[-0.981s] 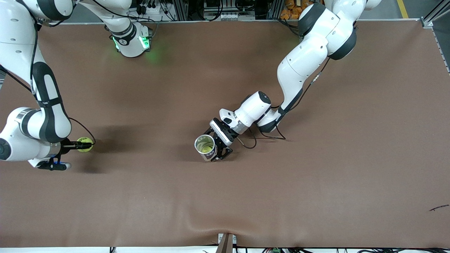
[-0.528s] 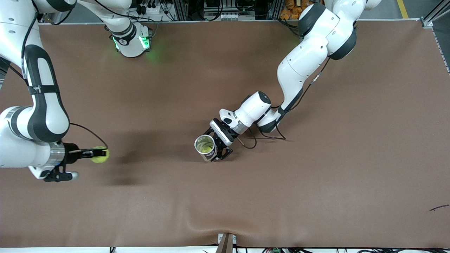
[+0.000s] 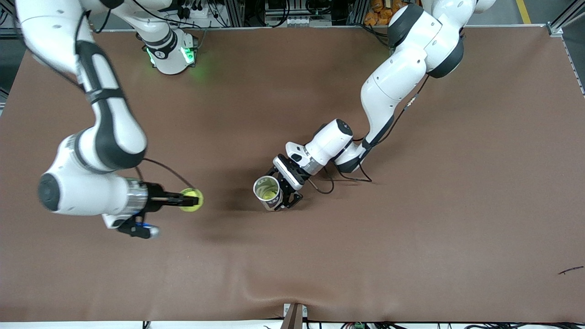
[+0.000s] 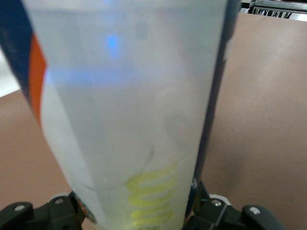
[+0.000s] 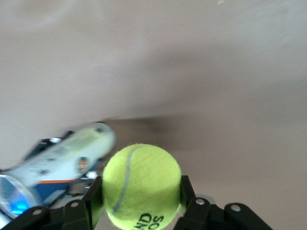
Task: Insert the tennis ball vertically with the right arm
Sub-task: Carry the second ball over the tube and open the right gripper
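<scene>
tennis ball (image 3: 191, 200) sits clamped between the jaws of our right gripper (image 3: 183, 199), up in the air over the bare table (image 3: 411, 251) toward the right arm's end. in the right wrist view the two fingers (image 5: 187, 191) press the ball's flanks at about its widest line, which we judge is the sensible hold: it leaves the lower half of the ball free to enter an opening without the pads fouling the rim.

moving outward, the right arm (image 3: 96, 151) comes in from its base and lies low and stretched, wrist tilted mostly downward, so the ball points toward the middle of the table.

there the left gripper (image 3: 285, 194) is closed around the can (image 3: 269, 192), a clear tube with a blue and orange label. the can stands with its open mouth up, and from the front view we can see yellow at the bottom (at least one ball already inside, we think). we read the left arm as a waiting fixture: it pins the can so it cannot tip or skate when something is pushed in from above.

ball and can are near but apart. by our judgement the carry is partly done; the ball has yet to come over the mouth and go straight down.
</scene>
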`<action>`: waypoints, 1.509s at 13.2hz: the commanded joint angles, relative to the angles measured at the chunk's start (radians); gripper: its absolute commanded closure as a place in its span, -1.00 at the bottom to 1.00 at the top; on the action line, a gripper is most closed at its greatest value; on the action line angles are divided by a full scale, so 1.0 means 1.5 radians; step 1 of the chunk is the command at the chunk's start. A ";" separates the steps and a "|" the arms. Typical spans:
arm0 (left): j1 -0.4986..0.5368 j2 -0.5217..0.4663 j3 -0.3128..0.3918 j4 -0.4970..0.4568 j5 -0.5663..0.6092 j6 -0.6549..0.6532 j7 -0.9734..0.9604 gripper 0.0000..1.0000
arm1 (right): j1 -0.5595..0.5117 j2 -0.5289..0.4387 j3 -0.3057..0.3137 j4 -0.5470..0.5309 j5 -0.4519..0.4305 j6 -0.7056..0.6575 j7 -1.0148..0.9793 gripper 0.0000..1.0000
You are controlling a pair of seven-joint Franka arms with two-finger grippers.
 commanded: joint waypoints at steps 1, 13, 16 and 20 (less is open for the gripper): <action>-0.004 0.000 0.003 0.007 -0.010 0.008 -0.006 -0.70 | 0.059 0.005 -0.006 0.050 0.011 0.009 0.141 0.30; -0.003 0.000 0.003 0.007 -0.010 0.008 -0.006 -0.71 | 0.190 0.016 -0.013 0.037 -0.018 0.145 0.375 0.19; -0.004 0.000 0.003 0.006 -0.009 0.007 -0.006 -0.71 | 0.189 0.015 -0.013 0.030 -0.042 0.128 0.375 -0.99; -0.003 0.000 0.003 0.007 -0.009 0.008 -0.006 -0.71 | 0.186 0.013 -0.013 0.030 -0.042 0.113 0.374 -1.00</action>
